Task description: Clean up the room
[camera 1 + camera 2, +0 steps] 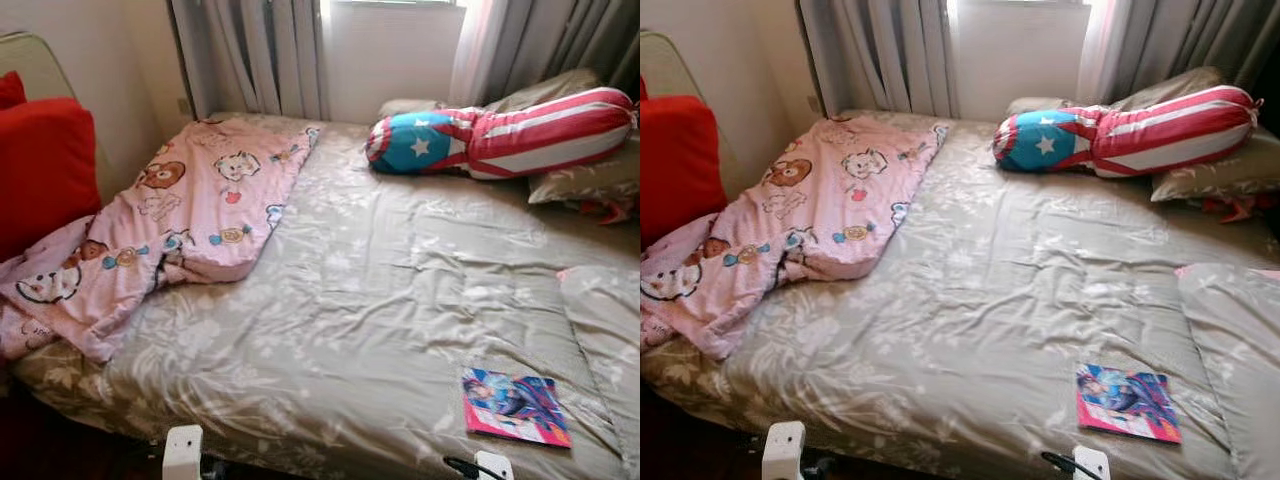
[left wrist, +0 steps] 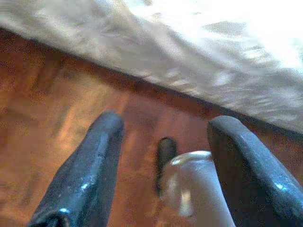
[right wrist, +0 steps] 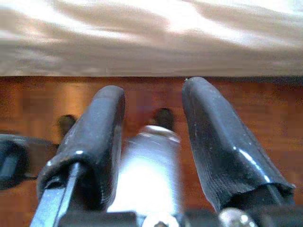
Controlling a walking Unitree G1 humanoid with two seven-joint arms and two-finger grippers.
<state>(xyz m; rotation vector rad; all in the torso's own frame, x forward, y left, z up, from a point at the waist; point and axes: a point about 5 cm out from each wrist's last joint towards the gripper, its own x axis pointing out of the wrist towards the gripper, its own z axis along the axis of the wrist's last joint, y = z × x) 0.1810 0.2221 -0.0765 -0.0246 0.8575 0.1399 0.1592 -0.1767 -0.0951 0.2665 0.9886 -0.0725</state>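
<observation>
— Both arms hung idle at the bed's near edge, didn't they? The left gripper (image 2: 163, 161) pointed down at the wooden floor (image 2: 52, 118), its fingers spread with nothing between them.

— Yes, and the right gripper (image 3: 154, 137) likewise, parted and empty above the boards. Neither had been raised toward the bed (image 1: 380, 290), so no step looked begun.

— What needed tidying, going from the left?

— A red cushion (image 1: 40, 160) leaned at the side. Beside it, a pink cartoon blanket (image 1: 190, 220) lay crumpled and spilling over the edge, probably thrown aside.

— And farther right?

— A star-and-stripe bolster (image 1: 500, 135) rested against pillows (image 1: 585, 175) under the window, likely where it belonged. Near the front right corner a magazine (image 1: 515, 405) lay flat on the sheet, seemingly the easiest thing to collect.
</observation>
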